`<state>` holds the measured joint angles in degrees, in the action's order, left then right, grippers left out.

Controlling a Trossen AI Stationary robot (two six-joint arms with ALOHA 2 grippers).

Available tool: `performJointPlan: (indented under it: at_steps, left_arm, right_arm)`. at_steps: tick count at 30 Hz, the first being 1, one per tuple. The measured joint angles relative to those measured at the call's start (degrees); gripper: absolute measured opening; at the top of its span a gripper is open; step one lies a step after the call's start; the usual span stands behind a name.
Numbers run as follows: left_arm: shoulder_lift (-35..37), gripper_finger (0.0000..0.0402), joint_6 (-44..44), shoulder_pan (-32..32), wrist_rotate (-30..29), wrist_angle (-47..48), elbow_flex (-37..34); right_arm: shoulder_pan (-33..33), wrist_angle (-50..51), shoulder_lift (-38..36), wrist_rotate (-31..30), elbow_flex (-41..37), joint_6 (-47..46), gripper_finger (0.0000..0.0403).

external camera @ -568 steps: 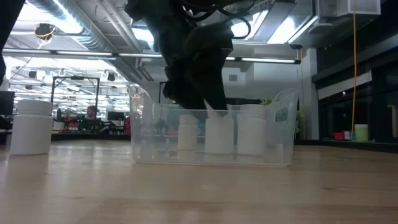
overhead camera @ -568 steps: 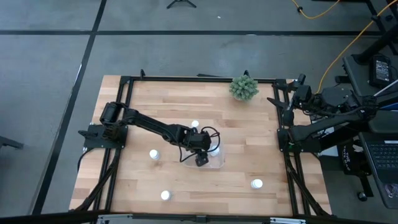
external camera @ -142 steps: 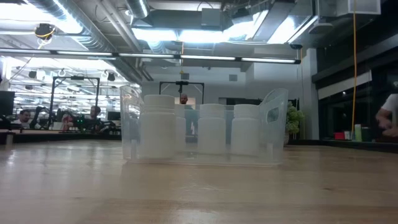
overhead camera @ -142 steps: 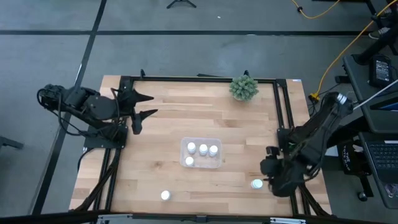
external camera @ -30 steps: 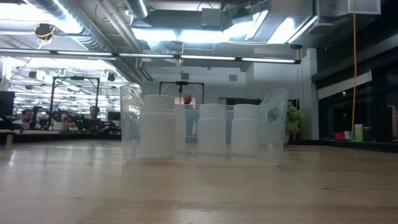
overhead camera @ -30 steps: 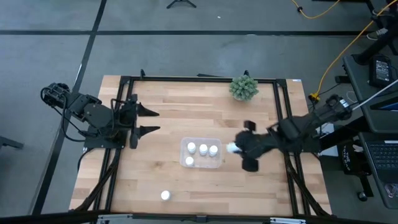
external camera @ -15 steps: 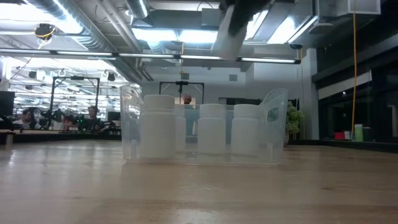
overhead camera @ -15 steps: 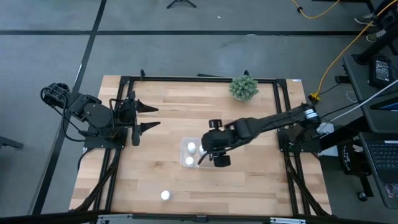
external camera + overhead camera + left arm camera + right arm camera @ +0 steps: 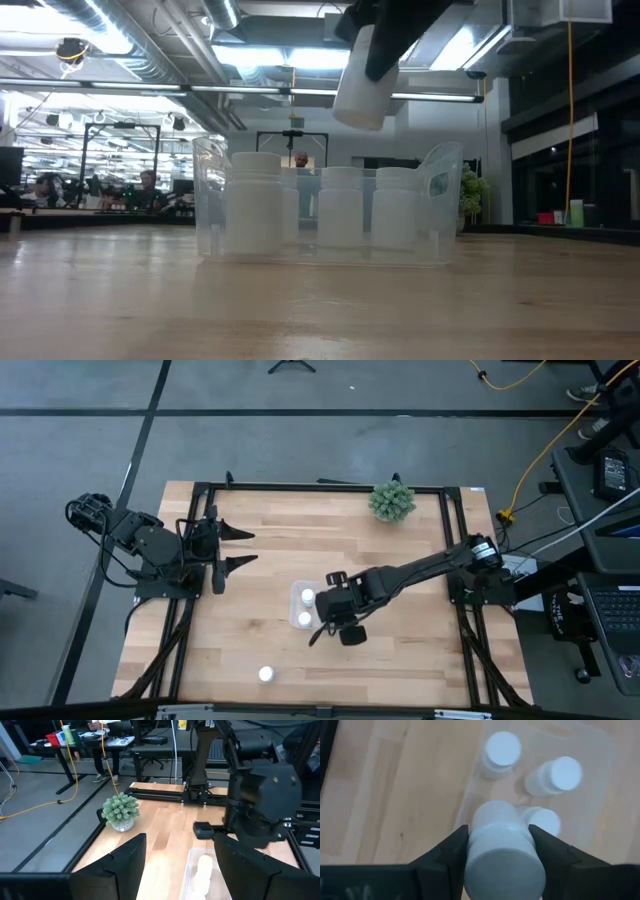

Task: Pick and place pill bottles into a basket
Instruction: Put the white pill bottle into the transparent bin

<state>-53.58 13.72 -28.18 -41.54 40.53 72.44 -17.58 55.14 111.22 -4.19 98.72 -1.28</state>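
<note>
Left gripper [image 9: 228, 547] idled at the table's 9 o'clock edge, fingers spread. One bottle [image 9: 265, 674] waited near 7 o'clock. At centre, the basket [image 9: 297, 592] held four. Right gripper [image 9: 498, 851], at 4 o'clock a few seconds earlier, had swung over the basket, pinching a fifth bottle [image 9: 362, 78] above it. Release seemed next.

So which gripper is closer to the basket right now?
The right one. The right gripper hangs over the basket, holding a pill bottle above it. The left gripper waits at the table's left edge, well away.
</note>
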Motion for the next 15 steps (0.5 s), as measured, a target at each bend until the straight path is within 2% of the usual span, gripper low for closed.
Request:
performJointPlan:
  at_steps: [7, 15]
  left_arm:
    - [-0.1, 0.0226, 0.33, -0.01, 0.0, -0.02, 0.0]
    - [-1.24, 0.02, 0.5, -0.01, 0.02, -0.04, 0.0]
  right_arm:
    - [-0.53, -1.86, 1.22, 0.02, -1.45, 0.02, 0.0173]
    - [-0.57, -5.87, 1.25, 2.03, -6.55, -1.29, 0.0173]
